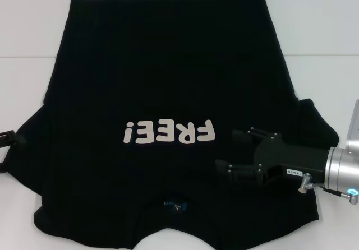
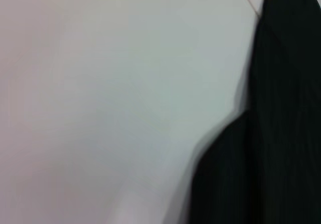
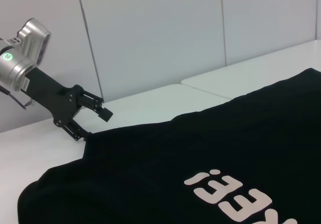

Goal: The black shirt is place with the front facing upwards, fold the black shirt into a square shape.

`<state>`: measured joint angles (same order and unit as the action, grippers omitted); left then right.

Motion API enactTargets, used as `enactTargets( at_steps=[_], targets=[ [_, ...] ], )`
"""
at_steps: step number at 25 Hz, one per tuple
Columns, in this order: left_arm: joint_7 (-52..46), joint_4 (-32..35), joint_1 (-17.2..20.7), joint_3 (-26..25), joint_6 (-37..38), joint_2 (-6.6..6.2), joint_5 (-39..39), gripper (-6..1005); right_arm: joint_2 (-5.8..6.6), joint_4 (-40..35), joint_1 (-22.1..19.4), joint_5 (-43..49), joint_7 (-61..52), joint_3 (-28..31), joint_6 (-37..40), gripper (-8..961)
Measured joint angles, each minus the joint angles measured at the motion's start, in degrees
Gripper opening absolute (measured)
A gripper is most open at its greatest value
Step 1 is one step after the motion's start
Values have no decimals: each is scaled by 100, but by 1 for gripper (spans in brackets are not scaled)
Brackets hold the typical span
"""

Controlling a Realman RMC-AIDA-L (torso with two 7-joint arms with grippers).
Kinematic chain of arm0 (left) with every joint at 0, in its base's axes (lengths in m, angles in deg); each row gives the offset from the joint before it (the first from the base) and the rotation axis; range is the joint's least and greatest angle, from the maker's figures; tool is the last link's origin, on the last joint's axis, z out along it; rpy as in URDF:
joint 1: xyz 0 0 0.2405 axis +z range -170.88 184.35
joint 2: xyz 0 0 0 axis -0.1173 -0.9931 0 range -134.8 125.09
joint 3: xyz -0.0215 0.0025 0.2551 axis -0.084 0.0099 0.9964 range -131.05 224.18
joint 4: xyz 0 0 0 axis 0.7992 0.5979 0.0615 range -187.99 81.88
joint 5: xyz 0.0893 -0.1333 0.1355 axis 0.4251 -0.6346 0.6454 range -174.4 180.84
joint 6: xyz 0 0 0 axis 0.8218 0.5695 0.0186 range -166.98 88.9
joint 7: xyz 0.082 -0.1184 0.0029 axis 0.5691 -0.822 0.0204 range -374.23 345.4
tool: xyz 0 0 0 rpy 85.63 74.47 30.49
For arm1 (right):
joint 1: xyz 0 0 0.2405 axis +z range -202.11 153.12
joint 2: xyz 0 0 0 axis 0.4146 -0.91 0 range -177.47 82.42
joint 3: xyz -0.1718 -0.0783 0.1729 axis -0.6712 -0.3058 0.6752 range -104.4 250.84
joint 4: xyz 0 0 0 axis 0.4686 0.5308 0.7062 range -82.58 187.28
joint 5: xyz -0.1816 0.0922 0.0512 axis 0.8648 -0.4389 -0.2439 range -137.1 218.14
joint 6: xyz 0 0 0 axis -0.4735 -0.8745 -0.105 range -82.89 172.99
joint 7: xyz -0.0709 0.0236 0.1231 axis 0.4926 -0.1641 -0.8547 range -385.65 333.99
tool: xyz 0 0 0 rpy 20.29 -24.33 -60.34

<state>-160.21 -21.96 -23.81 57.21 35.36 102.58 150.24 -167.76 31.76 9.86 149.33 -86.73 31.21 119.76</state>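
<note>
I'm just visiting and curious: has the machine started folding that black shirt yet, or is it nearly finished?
Barely started. The black shirt lies flat and face up on the white table, lettering showing, with no fold made. The right gripper is above the shirt beside the lettering, jaws open, holding nothing. The left gripper is at the shirt's opposite sleeve edge, jaws open. Every fold into a square is left to do.

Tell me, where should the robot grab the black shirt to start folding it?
Probably by a sleeve edge. The black shirt lies flat, front up, collar nearest the robot, so only its edges offer cloth to pinch. The open right hand hangs over the shirt's right sleeve side, and the open left hand waits at the left sleeve. Each could come in from its own outer side, low along the table.
</note>
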Motion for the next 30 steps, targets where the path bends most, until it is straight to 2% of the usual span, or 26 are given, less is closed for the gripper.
enactTargets(
  at_steps=[3, 9, 14, 20, 25, 30],
  targets=[
    [51, -37, -59, 21, -10, 16, -1, 890, 0, 7, 10, 0, 3, 1, 0, 943],
    [101, -22, -145, 499, -11, 40, -10, 870, 0, 47, 25, 0, 1, 31, 0, 943],
    [56, 48, -174, 581, -57, 43, 1, 853, 1, 65, 29, 0, 12, 35, -4, 943],
    [95, 61, -167, 590, -114, 47, 2, 660, 0, 72, 21, 0, 0, 35, 10, 943],
    [105, 64, -150, 589, -71, 50, 2, 418, 0, 75, -21, 0, -5, 35, 87, 943],
    [215, 59, -140, 589, -28, 50, 2, 227, 10, 128, -52, 0, -105, 35, 211, 943]
  ],
)
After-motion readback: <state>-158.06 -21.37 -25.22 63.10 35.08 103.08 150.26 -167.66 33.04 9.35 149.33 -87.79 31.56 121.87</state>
